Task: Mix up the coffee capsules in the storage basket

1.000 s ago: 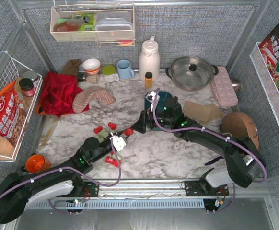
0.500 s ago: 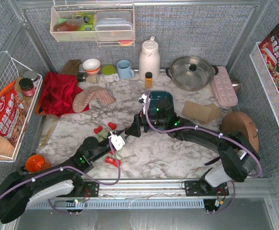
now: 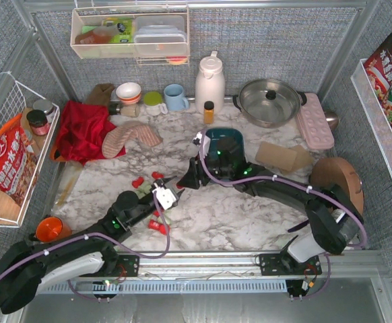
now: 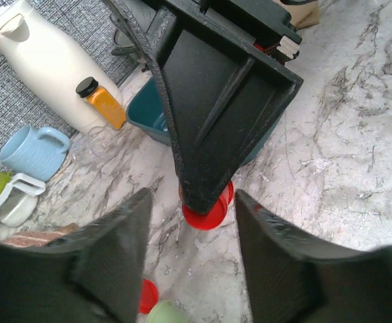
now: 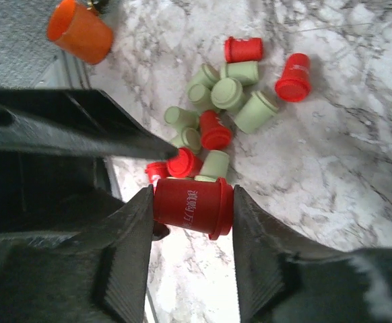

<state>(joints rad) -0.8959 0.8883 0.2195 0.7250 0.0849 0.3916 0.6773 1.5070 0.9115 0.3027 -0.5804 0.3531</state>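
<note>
**At table centre: one red capsule pinched, the rest loose**

Just in front of the storage basket (image 3: pixel 213 132), your right gripper (image 5: pixel 192 196) is closed partway on a red capsule (image 5: pixel 189 207). The pads appear to press on its two ends, narrow base on one side and flanged rim on the other. Your left gripper (image 4: pixel 190 200) sits just beside it, jaws parted with nothing between them.

The other coffee capsules (image 5: pixel 223 94), red and mint green, lie in a loose cluster on the marble table (image 3: pixel 250 215), outside the basket.

Expect these pods to be very light, with thin, smooth, tapered shells. Squeezed across the taper, one will likely squirt free. Take each end to end as you have this one, or just under the flange. Close gently, since a hard pinch could dent the wall.
</note>
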